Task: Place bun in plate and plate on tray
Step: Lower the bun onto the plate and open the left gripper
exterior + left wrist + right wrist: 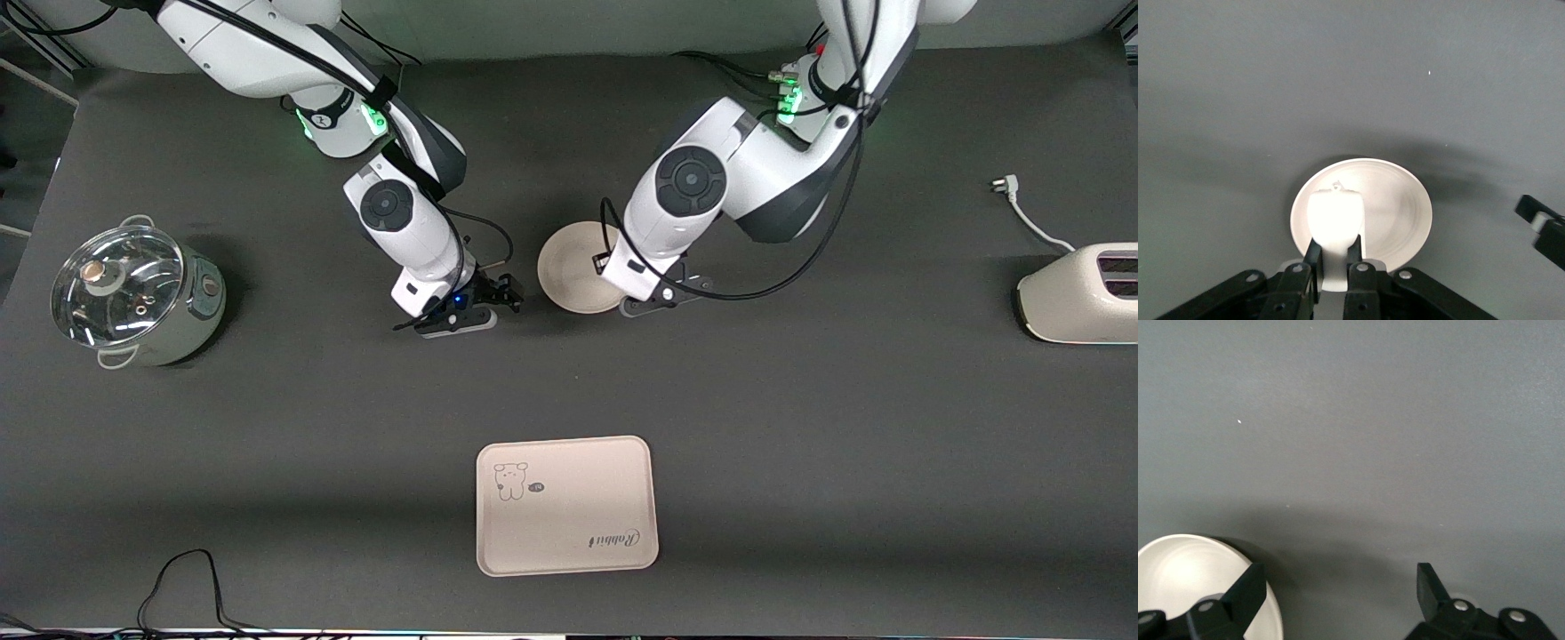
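The round cream plate (569, 267) lies on the dark table between the two grippers. My left gripper (622, 293) is over the plate's edge, on the side toward the left arm's end, and is shut on the small white bun (1335, 213). In the left wrist view, the gripper (1333, 252) holds the bun above the plate (1398, 207). The bun is hidden in the front view. My right gripper (502, 295) is open and empty just beside the plate (1178, 580); its fingers stand wide apart (1338, 587). The cream tray (569, 507) lies nearer the front camera, empty.
A steel pot with a glass lid (133, 293) stands toward the right arm's end. A white toaster (1080, 293) with its cord and plug (1022, 209) stands at the left arm's end. A black cable (187, 587) loops at the front edge.
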You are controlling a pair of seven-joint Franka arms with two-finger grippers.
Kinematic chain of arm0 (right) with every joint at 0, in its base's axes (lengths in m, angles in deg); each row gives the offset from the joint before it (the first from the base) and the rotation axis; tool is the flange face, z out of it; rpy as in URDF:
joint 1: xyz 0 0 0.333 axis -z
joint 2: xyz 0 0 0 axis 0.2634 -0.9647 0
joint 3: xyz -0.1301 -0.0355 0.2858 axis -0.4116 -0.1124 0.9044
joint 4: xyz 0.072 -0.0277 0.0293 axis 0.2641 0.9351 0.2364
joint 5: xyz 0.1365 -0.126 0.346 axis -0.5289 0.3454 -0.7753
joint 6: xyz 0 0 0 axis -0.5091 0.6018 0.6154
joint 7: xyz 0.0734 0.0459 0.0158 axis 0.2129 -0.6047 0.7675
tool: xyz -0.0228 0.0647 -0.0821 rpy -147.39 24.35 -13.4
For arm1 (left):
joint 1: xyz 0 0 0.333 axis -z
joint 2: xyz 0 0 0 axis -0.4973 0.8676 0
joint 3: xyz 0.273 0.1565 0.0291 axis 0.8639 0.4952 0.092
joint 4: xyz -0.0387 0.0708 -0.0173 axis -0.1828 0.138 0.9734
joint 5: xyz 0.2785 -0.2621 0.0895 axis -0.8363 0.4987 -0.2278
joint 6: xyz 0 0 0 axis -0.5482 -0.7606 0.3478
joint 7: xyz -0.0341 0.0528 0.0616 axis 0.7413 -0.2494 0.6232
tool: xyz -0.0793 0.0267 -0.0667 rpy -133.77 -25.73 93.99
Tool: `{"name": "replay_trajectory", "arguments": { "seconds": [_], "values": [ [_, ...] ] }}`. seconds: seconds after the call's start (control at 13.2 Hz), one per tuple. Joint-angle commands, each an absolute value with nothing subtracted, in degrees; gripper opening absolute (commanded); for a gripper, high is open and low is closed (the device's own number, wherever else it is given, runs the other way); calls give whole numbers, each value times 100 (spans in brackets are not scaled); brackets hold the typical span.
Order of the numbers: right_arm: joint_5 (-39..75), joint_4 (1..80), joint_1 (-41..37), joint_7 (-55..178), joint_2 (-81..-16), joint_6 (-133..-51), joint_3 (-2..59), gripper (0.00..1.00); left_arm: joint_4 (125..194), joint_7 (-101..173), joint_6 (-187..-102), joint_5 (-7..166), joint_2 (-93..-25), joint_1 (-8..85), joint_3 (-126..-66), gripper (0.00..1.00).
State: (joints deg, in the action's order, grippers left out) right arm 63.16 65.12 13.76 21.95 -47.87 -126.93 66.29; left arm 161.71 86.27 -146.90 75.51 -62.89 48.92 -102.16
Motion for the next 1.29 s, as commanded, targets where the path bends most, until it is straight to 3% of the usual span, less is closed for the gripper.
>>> {"name": "replay_trajectory", "arguments": {
  "seconds": [0.0,0.61,0.68,0.76,0.83,1.21],
  "values": [
    [6316,6690,1466,2369,-4697,-12916,6651,100,16893,8920,-15685,7481,-6267,5126,-10157,19],
    [5938,6936,1387,2211,-4732,-13162,6915,100,17009,9649,-16637,6673,-5291,5741,-10139,22],
    [5938,7015,1378,2220,-4784,-13302,6915,100,17009,9694,-16655,6663,-5273,5759,-10139,27],
    [5938,7076,1378,2220,-4837,-13477,6915,100,17001,9694,-16655,6663,-5273,5751,-10139,52],
    [5938,7094,1378,2220,-4872,-13505,6915,100,17001,9764,-16655,6663,-5273,5733,-10139,98],
    [5930,7095,1255,2071,-4925,-13540,6924,100,16957,9879,-16332,6663,-5483,5663,-10139,100]
  ]
}}
